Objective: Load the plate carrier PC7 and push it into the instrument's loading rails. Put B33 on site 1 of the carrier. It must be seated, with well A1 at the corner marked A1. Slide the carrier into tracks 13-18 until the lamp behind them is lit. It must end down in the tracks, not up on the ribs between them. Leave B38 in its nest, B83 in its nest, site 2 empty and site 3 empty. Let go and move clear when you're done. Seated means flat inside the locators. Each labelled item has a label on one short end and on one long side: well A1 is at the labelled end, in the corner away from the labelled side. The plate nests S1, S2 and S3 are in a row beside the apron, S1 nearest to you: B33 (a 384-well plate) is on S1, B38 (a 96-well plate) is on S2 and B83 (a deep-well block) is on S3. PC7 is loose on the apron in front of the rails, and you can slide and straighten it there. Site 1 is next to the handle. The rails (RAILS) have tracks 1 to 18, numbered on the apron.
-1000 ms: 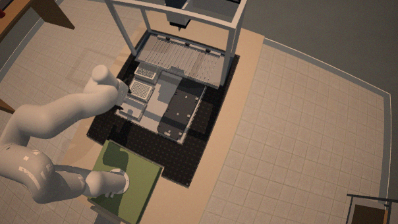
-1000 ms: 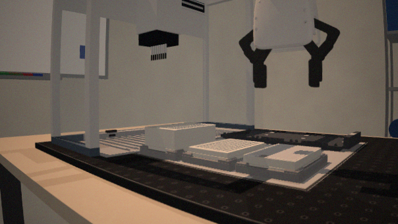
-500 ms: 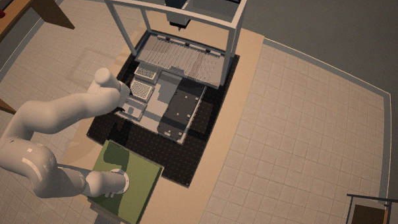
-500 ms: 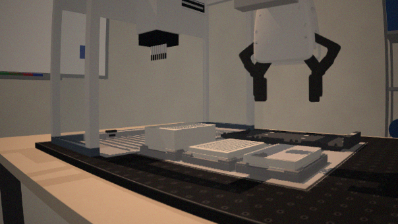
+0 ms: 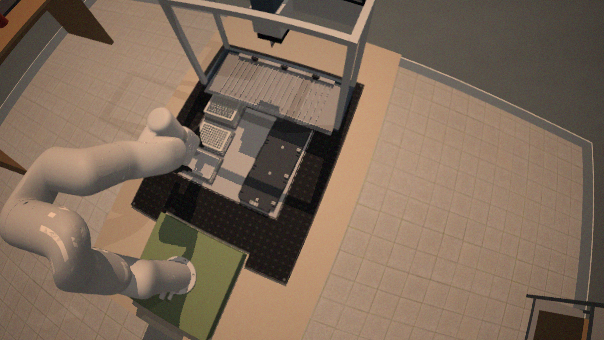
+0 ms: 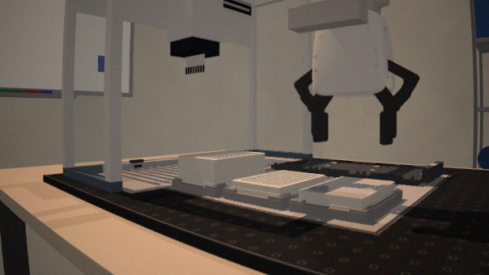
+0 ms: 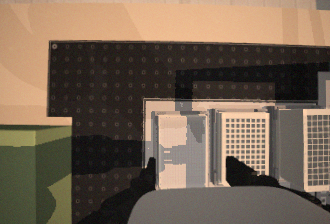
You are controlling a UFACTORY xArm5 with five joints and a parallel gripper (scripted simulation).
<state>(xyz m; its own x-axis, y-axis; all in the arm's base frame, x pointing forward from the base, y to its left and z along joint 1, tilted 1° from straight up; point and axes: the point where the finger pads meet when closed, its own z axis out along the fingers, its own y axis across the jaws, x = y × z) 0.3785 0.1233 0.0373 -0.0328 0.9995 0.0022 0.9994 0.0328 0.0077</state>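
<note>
B33, a flat pale 384-well plate, sits on nest S1, the nearest of the row; it also shows in the wrist view and from above. B38 sits on S2 and the tall block B83 on S3. My gripper is open and empty, hanging well above B33. In the wrist view its fingers stand on either side of B33's long edges. The dark carrier PC7 lies on the apron in front of the rails, with all its sites empty.
The instrument's grey frame with its pipetting head stands over the rails. Three unlit lamps sit behind the tracks. The green arm base block is at the near edge of the black perforated board.
</note>
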